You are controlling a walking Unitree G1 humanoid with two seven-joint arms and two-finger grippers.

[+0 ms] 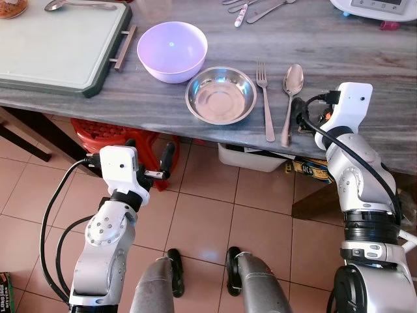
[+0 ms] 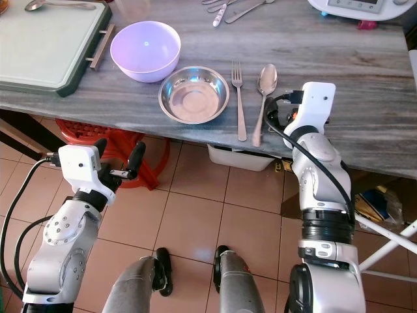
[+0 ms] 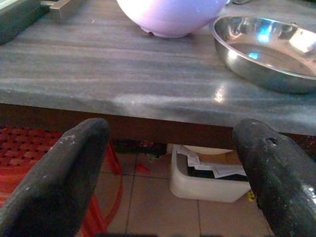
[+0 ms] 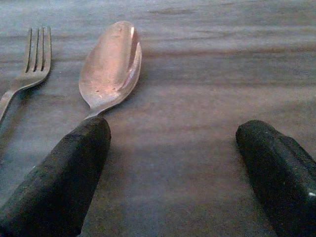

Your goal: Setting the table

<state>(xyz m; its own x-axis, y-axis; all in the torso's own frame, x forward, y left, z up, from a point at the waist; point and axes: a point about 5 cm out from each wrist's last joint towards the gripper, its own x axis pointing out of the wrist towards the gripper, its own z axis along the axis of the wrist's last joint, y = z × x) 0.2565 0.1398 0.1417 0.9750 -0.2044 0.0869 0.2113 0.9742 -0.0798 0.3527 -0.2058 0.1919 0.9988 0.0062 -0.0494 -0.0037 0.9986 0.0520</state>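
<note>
Table (image 1: pixel 339 59), grey wood-grain top, carries the whole setting along its near edge, which is where a diner would sit, so the layout reads as one place already mostly laid.

Green tray (image 1: pixel 58 45) sits at the far left of the top, well apart from the place setting; I judge it is a staging surface, not part of the setting.

Lilac bowl (image 1: pixel 172 51) stands upright just right of the tray's handle. Steel dish (image 1: pixel 221 95) lies just in front and to the right of it, the two rims close or touching; I cannot tell which from the head views.

Fork (image 1: pixel 266 98) lies just right of the steel dish, tines pointing away from me. Spoon (image 1: pixel 290 98) lies just right of the fork, bowl end away, roughly parallel, handles reaching toward the table edge. Cutlery beside the dish on one side fits a deliberate pairing.

My right gripper (image 4: pixel 173 163) is over the table top beside the upper part of the spoon's handle, fingers spread and released, holding nothing. In the right wrist view one finger (image 4: pixel 64 173) lies over or just beside the spoon's handle, the other well off to the side on bare tabletop. Contact is uncertain: the finger hides the handle there.

My left gripper (image 1: pixel 151 163) hangs at about table height, in front of the edge, fingers spread, empty. It points at the table edge below the lilac bowl, with a red stool (image 1: pixel 98 134) and a white bin (image 3: pixel 207 173) under the table beyond.

More cutlery (image 1: pixel 257 10) lies at the table's far side.
</note>
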